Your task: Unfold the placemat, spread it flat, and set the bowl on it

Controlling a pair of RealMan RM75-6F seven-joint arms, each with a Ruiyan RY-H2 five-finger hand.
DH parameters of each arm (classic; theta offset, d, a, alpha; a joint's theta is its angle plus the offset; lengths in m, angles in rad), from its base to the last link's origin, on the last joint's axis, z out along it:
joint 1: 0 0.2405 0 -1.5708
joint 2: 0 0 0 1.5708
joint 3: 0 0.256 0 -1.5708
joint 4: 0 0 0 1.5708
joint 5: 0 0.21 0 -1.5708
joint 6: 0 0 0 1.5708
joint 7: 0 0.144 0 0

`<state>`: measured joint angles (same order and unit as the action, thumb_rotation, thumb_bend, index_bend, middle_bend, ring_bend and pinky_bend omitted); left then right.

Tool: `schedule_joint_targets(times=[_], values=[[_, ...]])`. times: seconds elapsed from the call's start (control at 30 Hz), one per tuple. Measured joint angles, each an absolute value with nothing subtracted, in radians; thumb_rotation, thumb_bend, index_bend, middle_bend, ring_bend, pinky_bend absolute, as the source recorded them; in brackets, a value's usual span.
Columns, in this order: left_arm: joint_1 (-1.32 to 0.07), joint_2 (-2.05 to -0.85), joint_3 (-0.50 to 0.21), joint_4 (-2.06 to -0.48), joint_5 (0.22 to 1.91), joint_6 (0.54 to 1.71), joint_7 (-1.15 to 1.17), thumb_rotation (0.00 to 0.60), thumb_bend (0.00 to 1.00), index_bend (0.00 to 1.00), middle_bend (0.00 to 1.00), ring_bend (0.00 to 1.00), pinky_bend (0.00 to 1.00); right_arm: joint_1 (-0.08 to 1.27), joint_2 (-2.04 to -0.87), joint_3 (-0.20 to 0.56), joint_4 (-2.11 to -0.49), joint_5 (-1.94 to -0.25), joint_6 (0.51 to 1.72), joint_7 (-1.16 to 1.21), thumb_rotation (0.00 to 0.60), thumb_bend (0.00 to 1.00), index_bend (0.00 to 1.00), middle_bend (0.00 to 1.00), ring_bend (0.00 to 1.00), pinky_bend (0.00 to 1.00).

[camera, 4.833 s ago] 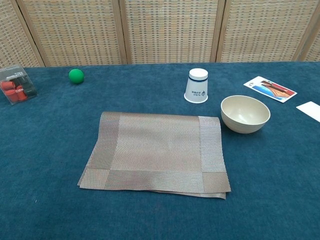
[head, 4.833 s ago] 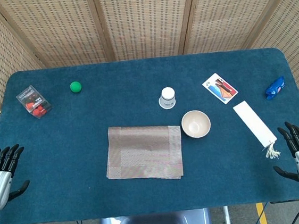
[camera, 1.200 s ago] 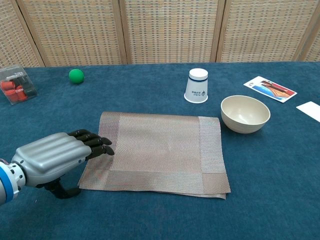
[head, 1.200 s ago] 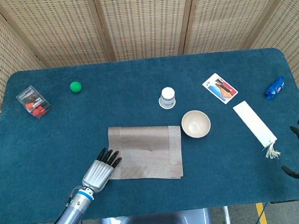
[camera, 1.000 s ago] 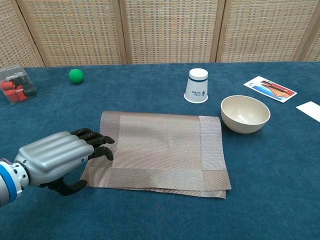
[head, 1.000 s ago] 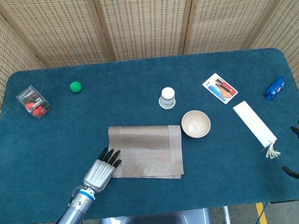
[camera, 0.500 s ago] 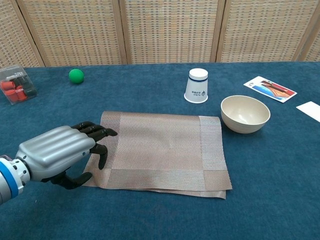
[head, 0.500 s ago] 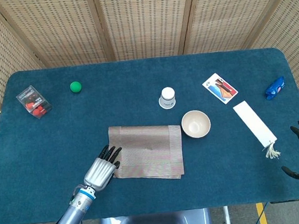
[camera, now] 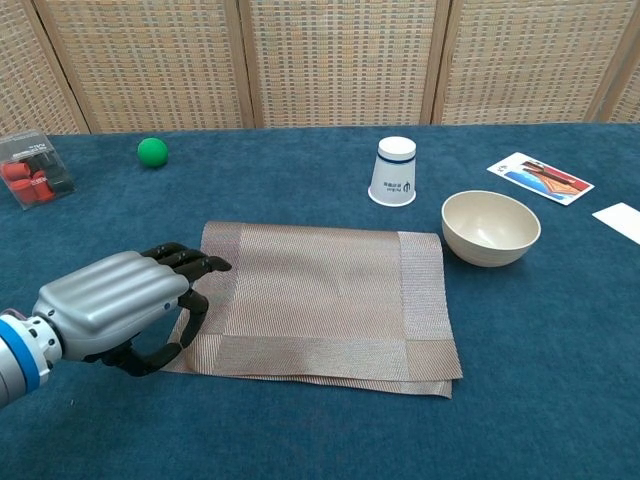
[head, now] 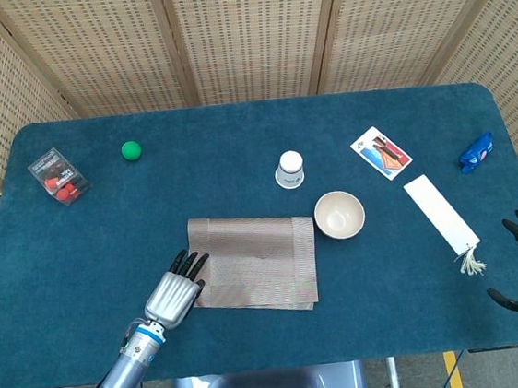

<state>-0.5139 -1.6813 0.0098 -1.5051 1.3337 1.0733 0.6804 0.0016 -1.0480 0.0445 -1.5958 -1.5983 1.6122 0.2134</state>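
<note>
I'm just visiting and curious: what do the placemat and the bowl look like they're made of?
The placemat looks like woven vinyl or a similar synthetic, brownish, matte with a slight sheen, showing fine ribbing and border bands. The bowl looks like smooth matte plastic or glazed ceramic, cream-coloured with an even rim; the look alone doesn't settle which.

One placemat (head: 257,263), one bowl (head: 339,214), one cup (head: 289,169), one ball (head: 131,151), two hands (head: 173,294).

Blue table (head: 233,123) — folded placemat (head: 257,264), bowl (head: 339,214), cup (head: 289,169), ball (head: 131,150) etc.

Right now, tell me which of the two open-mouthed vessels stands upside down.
The white paper cup: it rests rim-down, base up. The beige bowl to its right sits upright, mouth open to the ceiling.
</note>
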Motion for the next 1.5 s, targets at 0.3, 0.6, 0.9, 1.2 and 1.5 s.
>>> schedule_joint_targets(times=[0.3, 0.6, 0.9, 1.2, 1.5], values=[[-0.525, -1.649, -0.009, -1.555, 1.351, 1.087, 0.668, 0.6, 0.54, 0.62, 0.0, 0.0, 0.0, 0.001, -1.048, 0.044, -1.596, -1.597, 1.611, 0.213, 0.6, 0.09, 0.09, 0.0, 0.0, 0.0], [-0.582, -1.574, -0.108, -1.659, 1.339, 1.083, 0.685, 0.6, 0.54, 0.62, 0.0, 0.0, 0.0, 0.006, -1.049, 0.054, -1.582, -1.566, 1.592, 0.22, 0.6, 0.09, 0.09, 0.0, 0.0, 0.0], [-0.689, -1.526, -0.272, -1.654, 1.195, 1.051, 0.737, 0.6, 0.54, 0.63, 0.0, 0.0, 0.0, 0.015, -1.051, 0.077, -1.555, -1.508, 1.561, 0.24, 0.6, 0.09, 0.09, 0.0, 0.0, 0.0], [-0.814, -1.58, -0.376, -1.451, 1.06, 1.02, 0.768, 0.6, 0.54, 0.64, 0.0, 0.0, 0.0, 0.021, -1.054, 0.092, -1.535, -1.469, 1.535, 0.242, 0.6, 0.09, 0.09, 0.0, 0.0, 0.0], [-0.962, -1.691, -0.443, -1.154, 0.915, 0.981, 0.826, 0.6, 0.54, 0.63, 0.0, 0.0, 0.0, 0.032, -1.068, 0.104, -1.51, -1.43, 1.497, 0.228, 0.6, 0.09, 0.1, 0.0, 0.0, 0.0]])
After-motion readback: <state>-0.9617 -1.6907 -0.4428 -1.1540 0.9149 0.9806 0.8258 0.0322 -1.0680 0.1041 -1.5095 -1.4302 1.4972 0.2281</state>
